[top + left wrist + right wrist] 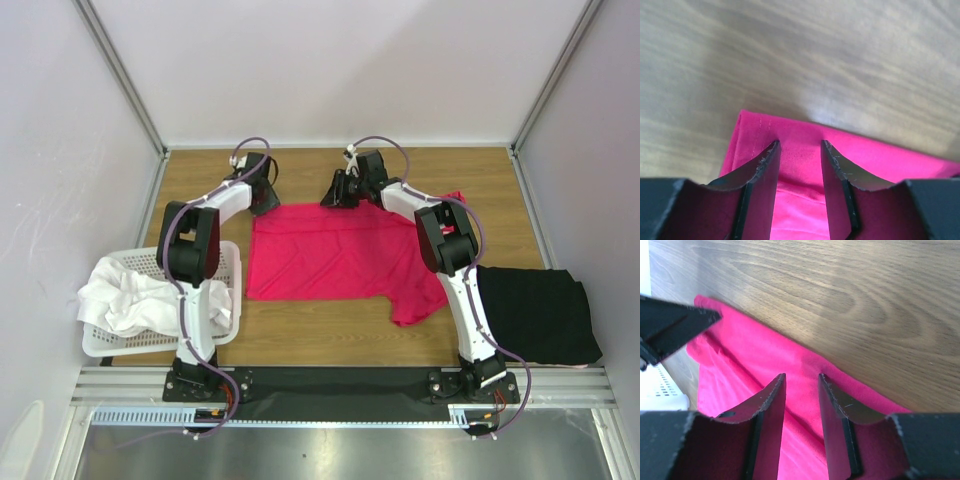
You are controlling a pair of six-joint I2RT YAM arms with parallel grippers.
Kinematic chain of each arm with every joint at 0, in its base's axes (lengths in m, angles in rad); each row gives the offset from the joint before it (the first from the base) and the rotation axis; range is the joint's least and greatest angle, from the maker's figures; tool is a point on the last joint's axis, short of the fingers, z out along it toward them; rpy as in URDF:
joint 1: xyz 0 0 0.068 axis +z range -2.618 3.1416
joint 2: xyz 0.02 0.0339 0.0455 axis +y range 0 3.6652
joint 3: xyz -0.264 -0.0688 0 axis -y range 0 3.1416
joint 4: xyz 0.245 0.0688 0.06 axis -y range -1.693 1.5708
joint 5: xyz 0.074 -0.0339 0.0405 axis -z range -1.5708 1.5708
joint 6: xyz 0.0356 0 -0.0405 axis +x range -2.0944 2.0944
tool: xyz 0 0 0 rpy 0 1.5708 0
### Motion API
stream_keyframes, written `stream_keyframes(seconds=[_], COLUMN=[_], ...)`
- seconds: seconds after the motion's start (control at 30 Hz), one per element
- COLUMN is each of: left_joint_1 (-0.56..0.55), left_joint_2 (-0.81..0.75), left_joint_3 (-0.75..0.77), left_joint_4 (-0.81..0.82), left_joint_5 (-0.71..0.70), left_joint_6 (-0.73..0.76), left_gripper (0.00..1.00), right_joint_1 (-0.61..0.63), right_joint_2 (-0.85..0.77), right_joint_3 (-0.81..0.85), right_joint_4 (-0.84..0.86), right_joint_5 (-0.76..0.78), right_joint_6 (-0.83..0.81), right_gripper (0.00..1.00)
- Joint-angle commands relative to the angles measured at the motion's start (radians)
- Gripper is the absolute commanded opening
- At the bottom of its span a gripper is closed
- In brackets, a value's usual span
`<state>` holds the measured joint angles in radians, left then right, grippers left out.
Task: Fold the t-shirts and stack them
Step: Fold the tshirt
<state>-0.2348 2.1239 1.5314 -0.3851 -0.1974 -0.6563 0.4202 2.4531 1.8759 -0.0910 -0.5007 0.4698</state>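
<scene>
Two robot arms reach across a wooden desk (320,340) where a crimson-pink t-shirt (330,255) lies spread flat at centre, its long axis running left to right. The left hand (799,145) sits over the shirt's far-left corner and the right hand (801,377) over the same far edge, nearer its middle. The garment lies on the near side of both hands, toward the arm bases. Each hand's fingers are parted to a narrow gap, with flat fabric showing between them and nothing visibly pinched. The likely next move is to grip that far edge and draw it toward the near side. A folded black t-shirt (535,315) rests at near right, and white t-shirts (125,295) fill a perforated basket (140,262) at left.
</scene>
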Motion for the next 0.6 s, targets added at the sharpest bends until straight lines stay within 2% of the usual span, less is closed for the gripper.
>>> stream_keyframes(seconds=[0.0,0.2,0.4,0.47,0.57], left_joint_1=[0.025,0.026,0.003,-0.017,-0.027], left_joint_2=[0.048,0.042,-0.085,-0.130,-0.150], left_joint_3=[0.068,0.099,0.070,0.065,0.064], left_joint_4=[-0.017,-0.017,0.101,0.129,0.135], left_joint_5=[0.009,0.016,0.065,0.111,0.255], left_joint_6=[-0.020,0.007,0.234,0.361,0.486], left_gripper=[0.44,0.44,0.47,0.52,0.75], right_joint_1=[-0.012,-0.012,-0.014,-0.014,-0.015], right_joint_2=[-0.009,-0.005,-0.002,-0.002,-0.002], right_joint_3=[-0.024,-0.018,-0.015,-0.012,-0.011], right_joint_4=[-0.075,-0.075,-0.062,-0.059,-0.061], right_joint_5=[0.062,0.059,0.053,0.050,0.050], right_joint_6=[-0.031,-0.028,-0.016,-0.013,-0.013], right_gripper=[0.38,0.38,0.38,0.38,0.38])
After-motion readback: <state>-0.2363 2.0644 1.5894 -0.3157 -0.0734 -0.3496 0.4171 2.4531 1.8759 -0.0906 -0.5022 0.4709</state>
